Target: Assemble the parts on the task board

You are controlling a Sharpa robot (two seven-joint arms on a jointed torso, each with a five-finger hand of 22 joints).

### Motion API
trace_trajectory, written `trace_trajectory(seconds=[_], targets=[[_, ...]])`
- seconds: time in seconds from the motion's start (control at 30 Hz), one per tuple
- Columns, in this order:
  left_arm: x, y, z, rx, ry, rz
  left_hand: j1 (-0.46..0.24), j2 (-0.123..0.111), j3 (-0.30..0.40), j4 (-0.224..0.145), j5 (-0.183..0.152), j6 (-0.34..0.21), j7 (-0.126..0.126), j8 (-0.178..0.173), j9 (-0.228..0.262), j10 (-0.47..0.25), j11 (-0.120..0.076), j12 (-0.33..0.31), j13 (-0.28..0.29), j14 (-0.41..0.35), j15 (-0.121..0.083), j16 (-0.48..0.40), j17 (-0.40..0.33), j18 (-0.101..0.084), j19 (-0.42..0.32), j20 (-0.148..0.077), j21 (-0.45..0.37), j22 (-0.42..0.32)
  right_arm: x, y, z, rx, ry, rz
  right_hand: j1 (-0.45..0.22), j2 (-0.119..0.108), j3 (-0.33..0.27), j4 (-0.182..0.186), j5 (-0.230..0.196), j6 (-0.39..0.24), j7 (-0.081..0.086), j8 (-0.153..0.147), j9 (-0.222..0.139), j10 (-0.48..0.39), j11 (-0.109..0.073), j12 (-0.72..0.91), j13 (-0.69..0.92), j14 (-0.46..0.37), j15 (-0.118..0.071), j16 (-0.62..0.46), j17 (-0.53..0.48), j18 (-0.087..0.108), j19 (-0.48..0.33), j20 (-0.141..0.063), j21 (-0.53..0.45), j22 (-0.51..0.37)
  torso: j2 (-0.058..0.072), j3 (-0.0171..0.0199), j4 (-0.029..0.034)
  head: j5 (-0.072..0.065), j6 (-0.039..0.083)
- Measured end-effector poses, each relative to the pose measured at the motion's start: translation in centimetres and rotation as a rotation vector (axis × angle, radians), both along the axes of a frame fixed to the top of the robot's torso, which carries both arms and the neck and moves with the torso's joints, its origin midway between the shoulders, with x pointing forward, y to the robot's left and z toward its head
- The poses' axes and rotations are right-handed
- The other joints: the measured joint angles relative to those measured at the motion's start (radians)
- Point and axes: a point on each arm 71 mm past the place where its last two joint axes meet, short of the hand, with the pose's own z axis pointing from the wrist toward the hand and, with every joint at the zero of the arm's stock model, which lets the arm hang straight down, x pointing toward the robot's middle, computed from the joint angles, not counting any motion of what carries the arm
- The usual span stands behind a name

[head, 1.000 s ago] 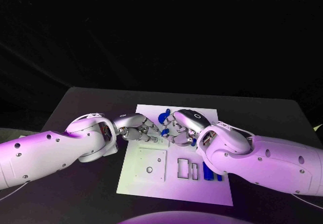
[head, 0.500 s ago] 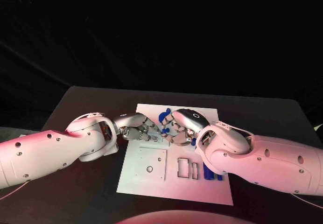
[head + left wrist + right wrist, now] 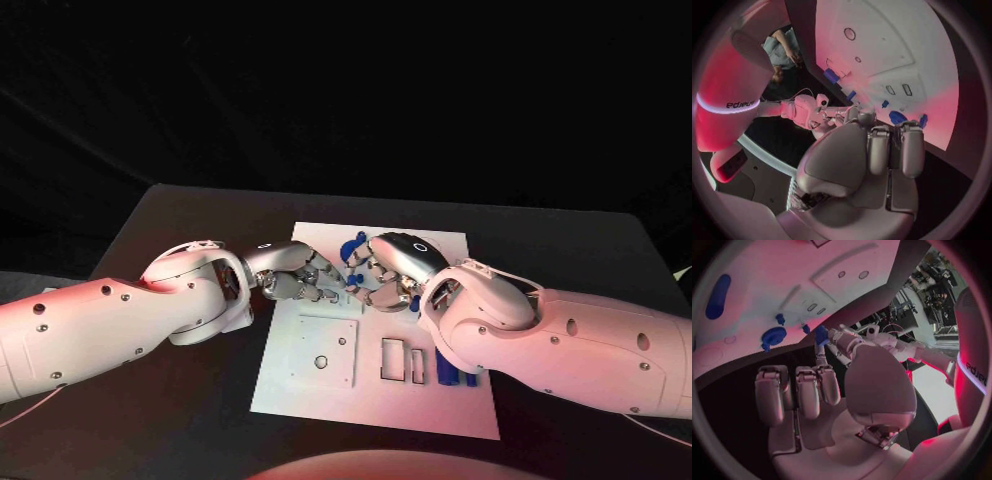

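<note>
Black table (image 3: 173, 215) below, wide bare margins left, right and beyond the board. White task board (image 3: 372, 400) lying mid-table, long side running toward the robot; near edge and far corners uncovered, middle crossed by both arms. Raised square plate (image 3: 320, 353) on its near-left part, rectangular slots (image 3: 392, 360) beside it, two upright blue parts (image 3: 450, 375) at the near-right, partly hidden behind the right forearm. Round blue part (image 3: 355, 243) near the far edge, just beyond the fingertips.

Left hand (image 3: 296, 272) and right hand (image 3: 397, 262) meeting over the far half of the board, fingertips nearly touching each other. Small blue part (image 3: 821, 335) pinched at the left hand's fingertips, seen from the right wrist view, held above the board's edge. Right hand's fingers (image 3: 798, 390) curled in side by side, thumb alongside; whether anything sits inside them cannot be told. Left hand's other fingers (image 3: 891, 147) pressed together, folded down. In the left wrist view, more small blue parts (image 3: 897, 117) standing on the board beyond the knuckles, shapes too small to make out.
</note>
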Motion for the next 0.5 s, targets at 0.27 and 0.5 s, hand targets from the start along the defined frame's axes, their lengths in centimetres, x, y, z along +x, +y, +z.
trace_trajectory(seconds=[0.27, 0.5], targets=[[0.9, 2.4, -0.4, 0.019, 0.014, 0.063, -0.019, -0.019, 0.068, -0.005, -0.074, 0.019, 0.018, 0.004, -0.003, 0.000, 0.000, 0.000, 0.000, 0.010, 0.010, 0.000, 0.000, 0.000, 0.000, 0.000, 0.000, 0.000, 0.5, -0.1, -0.2, -0.008, -0.003, -0.010, 0.000, 0.000, 0.000, 0.000, -0.001, 0.000, 0.000, 0.002, 0.001, 0.000, 0.000, 0.000, 0.000, 0.000, 0.000, 0.000, 0.000, 0.000, -0.002, -0.002, 0.000, 0.000, -0.001, 0.0005, 0.0004, 0.000, 0.001], [1.7, 5.4, -0.4, -0.010, 0.043, 0.160, -0.158, -0.164, 0.392, -0.006, -0.231, 0.058, 0.065, 0.009, -0.021, -0.025, -0.025, 0.000, -0.015, -0.007, 0.030, 0.000, 0.000, 0.000, -0.029, 0.039, -0.046, 0.000, 0.8, 0.5, -0.8, -0.017, -0.003, -0.012, 0.000, 0.000, 0.000, 0.000, -0.003, 0.000, 0.000, 0.006, 0.001, 0.000, 0.000, 0.000, 0.000, 0.000, 0.000, 0.000, 0.000, 0.000, -0.002, -0.002, 0.000, 0.001, -0.001, 0.0004, 0.0003, 0.000, 0.002]])
